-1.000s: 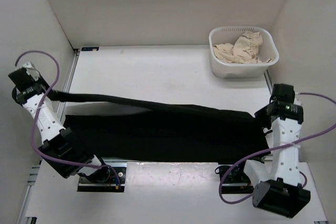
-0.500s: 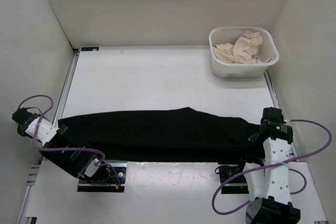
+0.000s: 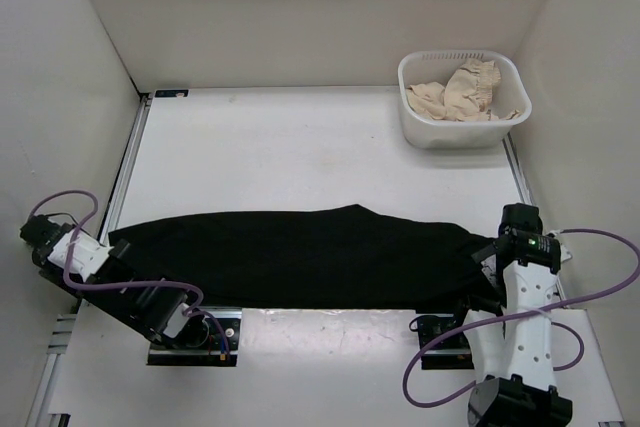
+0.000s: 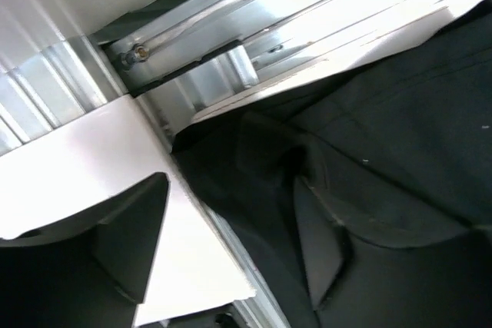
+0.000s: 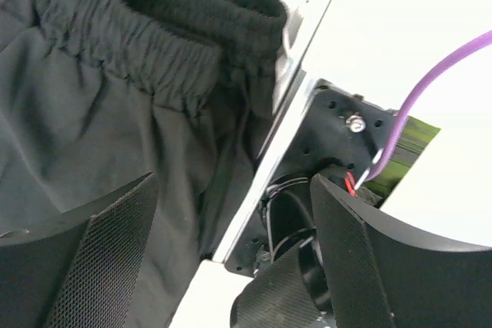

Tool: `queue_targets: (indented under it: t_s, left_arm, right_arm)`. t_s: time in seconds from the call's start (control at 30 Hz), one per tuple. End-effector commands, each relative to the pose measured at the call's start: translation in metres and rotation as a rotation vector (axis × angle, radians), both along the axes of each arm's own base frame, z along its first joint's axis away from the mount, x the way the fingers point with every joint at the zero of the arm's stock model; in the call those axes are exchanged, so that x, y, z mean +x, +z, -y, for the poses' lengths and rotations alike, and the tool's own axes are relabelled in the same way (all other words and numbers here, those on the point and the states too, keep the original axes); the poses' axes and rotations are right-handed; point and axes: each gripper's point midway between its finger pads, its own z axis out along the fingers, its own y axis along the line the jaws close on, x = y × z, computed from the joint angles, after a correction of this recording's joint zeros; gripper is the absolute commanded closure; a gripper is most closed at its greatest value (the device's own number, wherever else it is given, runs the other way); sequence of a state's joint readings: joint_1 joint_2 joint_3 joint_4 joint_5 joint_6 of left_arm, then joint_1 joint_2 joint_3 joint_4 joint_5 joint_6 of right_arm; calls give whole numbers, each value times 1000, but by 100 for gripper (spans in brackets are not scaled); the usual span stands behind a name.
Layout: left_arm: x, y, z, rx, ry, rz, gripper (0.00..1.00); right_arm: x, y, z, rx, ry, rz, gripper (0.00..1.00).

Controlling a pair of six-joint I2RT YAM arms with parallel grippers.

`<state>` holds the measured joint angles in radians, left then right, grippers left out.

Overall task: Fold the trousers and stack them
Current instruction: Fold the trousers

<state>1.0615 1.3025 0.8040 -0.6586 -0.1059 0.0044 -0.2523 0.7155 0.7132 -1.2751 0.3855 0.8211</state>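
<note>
Trousers point(image 3: 300, 252) lie on the table point(image 3: 300, 147) as one long black band, well nearer the arm bases than the white basket point(image 3: 420, 132). The elastic waistband point(image 5: 154, 44) is at the end on the basket's side, and the leg ends reach far to the basket's left. I see the right gripper point(image 5: 234, 197) at that waistband end with its fingers wide apart and nothing clamped (cloth and the table's edge show through the gap). The left gripper point(image 3: 108, 245) sits at the end farthest from the basket. One finger point(image 4: 123, 243) is over the white table and the other over the cloth, so I read it as parted too. Cream cloth point(image 3: 465, 92) lies crumpled inside the basket
</note>
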Motion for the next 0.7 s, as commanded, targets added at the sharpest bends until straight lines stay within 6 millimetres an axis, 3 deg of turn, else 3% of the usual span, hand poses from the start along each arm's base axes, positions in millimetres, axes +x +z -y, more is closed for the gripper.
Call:
queue_targets:
  t_s: [0.0, 0.07, 0.17, 0.3, 0.33, 0.47, 0.6, 0.67]
  left_arm:
    - [-7, 21, -14, 91, 44, 8, 21]
    - [4, 40, -11, 61, 15, 51, 21]
    - [24, 74, 2, 17, -53, 144, 21]
    - [41, 83, 42, -32, -182, 159, 21]
    - [46, 78, 58, -47, -233, 151, 21]
    - [57, 58, 84, -86, -341, 118, 21]
    - [91, 30, 84, -73, -448, 65, 26]
    - [99, 13, 91, -58, -505, -15, 29]
  right_arm:
    - [-4, 13, 12, -68, -30, -9, 16]
    - [11, 26, 17, -93, -2, 54, 16]
    - [36, 34, 17, -81, 108, 97, 25]
    - [68, 31, -7, 27, 258, 125, 41]
    - [71, 29, -14, 26, 277, 117, 47]
    - [83, 11, -34, 39, 329, 81, 59]
    - [88, -24, -50, 95, 348, 20, 69]
    - [96, -31, -52, 98, 349, 19, 70]
